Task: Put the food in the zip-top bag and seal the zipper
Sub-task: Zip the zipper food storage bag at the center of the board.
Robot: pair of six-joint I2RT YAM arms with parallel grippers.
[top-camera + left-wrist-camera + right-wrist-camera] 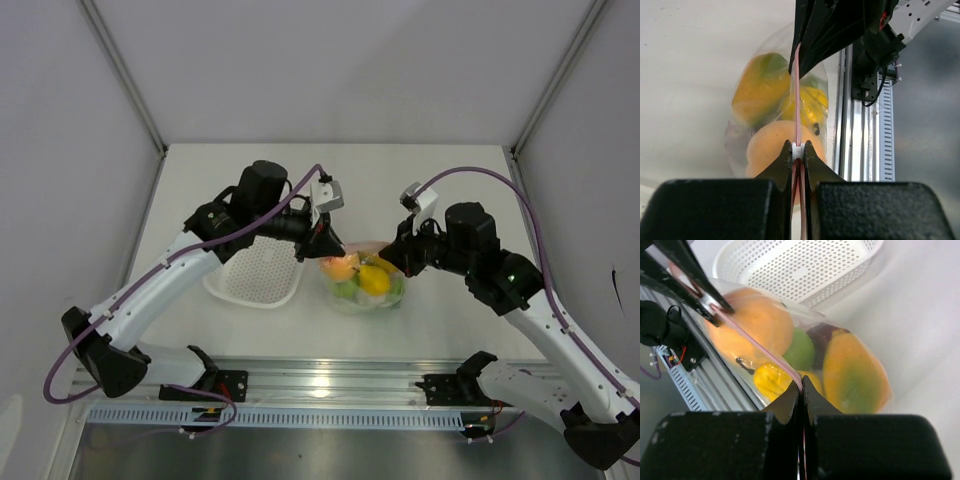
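The clear zip-top bag (362,280) stands at the table's middle, holding the food: orange-yellow fruits (774,146) (757,325), a lime-green fruit (801,349) and a dark red apple (821,334). Its pink zipper (797,95) (756,342) stretches taut along the top edge between both grippers. My left gripper (328,246) (798,148) is shut on the zipper's white slider at the bag's left end. At the right end my right gripper (392,256) (801,384) is shut on the pink strip. No lettuce shows.
A white perforated basket (256,278) (805,270) lies just left of the bag, under the left arm. The aluminium rail (330,385) with both arm bases runs along the near edge. Grey walls enclose the table on three sides.
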